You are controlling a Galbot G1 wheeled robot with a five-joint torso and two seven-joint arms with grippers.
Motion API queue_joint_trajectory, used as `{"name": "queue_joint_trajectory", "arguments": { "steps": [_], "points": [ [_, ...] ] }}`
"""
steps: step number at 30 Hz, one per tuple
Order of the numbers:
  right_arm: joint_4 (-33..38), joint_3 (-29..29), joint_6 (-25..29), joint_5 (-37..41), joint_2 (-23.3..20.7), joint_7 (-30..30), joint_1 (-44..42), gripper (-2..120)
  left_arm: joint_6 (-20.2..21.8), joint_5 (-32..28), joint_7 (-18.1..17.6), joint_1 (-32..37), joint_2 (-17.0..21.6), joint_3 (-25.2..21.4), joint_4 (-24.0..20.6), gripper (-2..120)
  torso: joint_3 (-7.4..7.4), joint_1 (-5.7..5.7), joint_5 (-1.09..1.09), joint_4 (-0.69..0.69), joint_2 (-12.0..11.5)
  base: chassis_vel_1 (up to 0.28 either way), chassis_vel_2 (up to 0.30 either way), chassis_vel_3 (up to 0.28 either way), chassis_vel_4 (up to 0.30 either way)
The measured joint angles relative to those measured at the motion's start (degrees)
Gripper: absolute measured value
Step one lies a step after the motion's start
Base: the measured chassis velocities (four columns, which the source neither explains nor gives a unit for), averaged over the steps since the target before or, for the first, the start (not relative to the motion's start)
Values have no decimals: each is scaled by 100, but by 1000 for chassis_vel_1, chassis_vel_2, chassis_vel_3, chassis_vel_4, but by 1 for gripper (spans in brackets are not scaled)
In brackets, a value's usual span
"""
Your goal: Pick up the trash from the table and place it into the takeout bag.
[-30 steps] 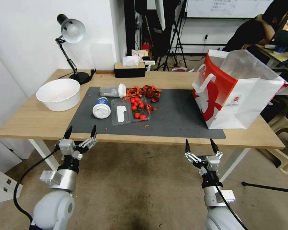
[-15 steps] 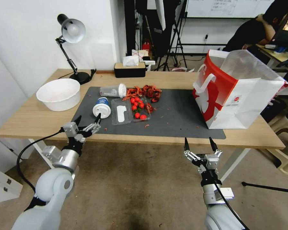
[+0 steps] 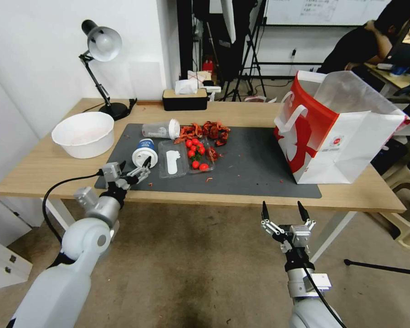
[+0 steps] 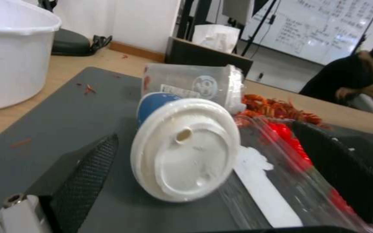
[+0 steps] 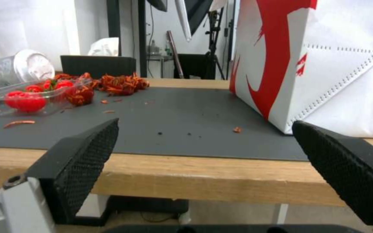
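Note:
Trash lies on the dark mat of the table: a blue cup with a white lid on its side, a clear cup with a white lid, a clear tray of red tomatoes, and red shells. My left gripper is open just in front of the blue cup's lid, one finger on each side. My right gripper hangs open in front of the table's front edge. The takeout bag stands open at the right.
A white round bowl sits at the left, off the mat. A desk lamp and a black tissue box stand along the far edge. Small red scraps dot the mat. A person sits in the room behind.
My left gripper has moved forward over the mat up to the blue cup. The right arm has barely shifted.

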Motion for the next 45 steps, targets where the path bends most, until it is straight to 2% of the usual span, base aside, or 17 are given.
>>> {"name": "queue_joint_trajectory", "arguments": {
  "steps": [1,8,45],
  "points": [
    [0,6,3,-4,10,1,-9,100,66,-41,-149,-130,45,67,44,100,0,0,0,0,0,0,0,0,0],
    [-5,14,4,-14,39,5,7,100,233,-90,-560,-476,183,260,265,100,-1,0,0,0,0,0,0,0,0],
    [-66,24,12,-70,123,13,45,100,453,-177,-1107,-1128,230,966,740,100,-1,-1,1,0,0,0,0,0,0]
  ]
}}
